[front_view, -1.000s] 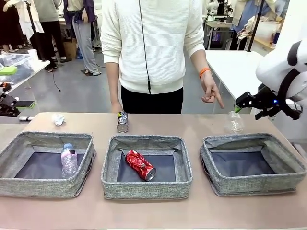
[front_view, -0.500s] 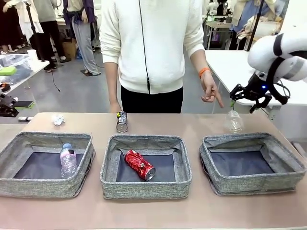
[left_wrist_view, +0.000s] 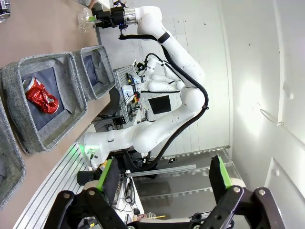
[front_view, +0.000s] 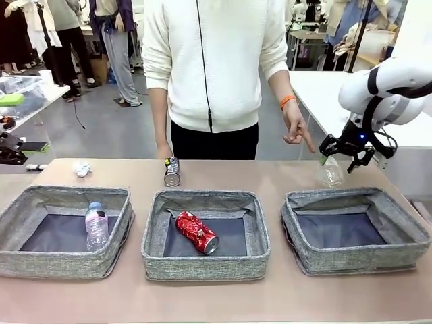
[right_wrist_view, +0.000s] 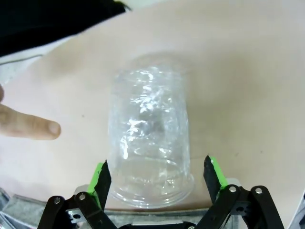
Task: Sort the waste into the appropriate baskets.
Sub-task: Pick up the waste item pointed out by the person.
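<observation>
The front camera looks across the table [front_view: 216, 297] at the person [front_view: 216, 67]. The left wrist camera watches sideways from far off. The right wrist camera is close above the clear bottle [right_wrist_view: 150, 138], which the front view shares.

Robotics lab: white arm [front_view: 381, 91], background worktables [front_view: 331, 94].

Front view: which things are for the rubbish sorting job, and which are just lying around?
For the job: left basket, middle basket, right basket, red can, blue-capped bottle, dark can, clear bottle, paper wad.
Just lying about: white side table behind the person.
</observation>
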Robot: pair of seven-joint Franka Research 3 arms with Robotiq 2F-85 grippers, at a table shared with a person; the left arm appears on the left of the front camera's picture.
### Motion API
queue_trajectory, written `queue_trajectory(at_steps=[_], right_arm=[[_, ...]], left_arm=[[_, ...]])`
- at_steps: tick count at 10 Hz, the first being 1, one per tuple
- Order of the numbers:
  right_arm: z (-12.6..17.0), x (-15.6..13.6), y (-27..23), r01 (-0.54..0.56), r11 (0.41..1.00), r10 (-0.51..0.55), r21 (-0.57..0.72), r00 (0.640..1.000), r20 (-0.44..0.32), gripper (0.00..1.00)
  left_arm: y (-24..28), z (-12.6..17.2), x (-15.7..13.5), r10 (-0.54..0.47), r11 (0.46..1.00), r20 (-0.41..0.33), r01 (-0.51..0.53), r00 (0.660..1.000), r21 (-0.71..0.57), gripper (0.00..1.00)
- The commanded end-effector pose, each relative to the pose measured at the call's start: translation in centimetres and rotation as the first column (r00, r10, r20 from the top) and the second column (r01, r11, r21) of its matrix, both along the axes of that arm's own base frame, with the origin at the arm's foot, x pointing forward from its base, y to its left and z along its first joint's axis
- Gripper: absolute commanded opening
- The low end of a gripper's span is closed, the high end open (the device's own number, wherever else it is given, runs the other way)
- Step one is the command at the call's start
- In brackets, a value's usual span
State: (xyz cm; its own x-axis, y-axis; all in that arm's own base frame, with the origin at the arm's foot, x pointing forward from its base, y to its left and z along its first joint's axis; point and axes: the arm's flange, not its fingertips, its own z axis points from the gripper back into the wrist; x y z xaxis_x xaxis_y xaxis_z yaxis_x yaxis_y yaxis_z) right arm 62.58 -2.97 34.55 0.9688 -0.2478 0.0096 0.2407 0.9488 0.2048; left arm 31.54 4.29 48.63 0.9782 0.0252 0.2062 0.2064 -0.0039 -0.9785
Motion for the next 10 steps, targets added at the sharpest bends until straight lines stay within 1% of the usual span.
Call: queue_trajectory(at_steps=[1, 3, 5, 6, 10], right_arm=[[-0.6, 1.1, 1.0, 0.006, 0.998, -0.01, -0.065, 0.998, -0.063, 1.0], [-1.6, 1.3, 1.4, -0.01, 0.999, 0.006, -0.04, 0.996, -0.087, 1.0], [-1.9, 1.1, 1.2, -0.009, 0.999, 0.003, -0.052, 0.993, -0.114, 1.0], [-2.0, 1.0, 1.0, -0.008, 0.998, -0.001, -0.061, 0.99, -0.141, 0.9], [-2.4, 0.9, 0.9, -0.019, 0.998, 0.01, -0.058, 0.989, -0.145, 0.5]], left_arm=[[0.0, 0.1, -0.2, -0.008, 1.0, 0.019, 0.008, 1.0, -0.005, 0.98], [0.0, 0.1, -0.2, -0.008, 1.0, 0.019, 0.008, 1.0, -0.005, 0.98], [0.0, 0.1, -0.2, -0.008, 1.0, 0.019, 0.008, 1.0, -0.005, 0.98], [0.0, 0.1, -0.2, -0.008, 1.0, 0.019, 0.008, 1.0, -0.005, 0.98], [0.0, 0.1, -0.2, -0.008, 1.0, 0.019, 0.008, 1.0, -0.005, 0.98]])
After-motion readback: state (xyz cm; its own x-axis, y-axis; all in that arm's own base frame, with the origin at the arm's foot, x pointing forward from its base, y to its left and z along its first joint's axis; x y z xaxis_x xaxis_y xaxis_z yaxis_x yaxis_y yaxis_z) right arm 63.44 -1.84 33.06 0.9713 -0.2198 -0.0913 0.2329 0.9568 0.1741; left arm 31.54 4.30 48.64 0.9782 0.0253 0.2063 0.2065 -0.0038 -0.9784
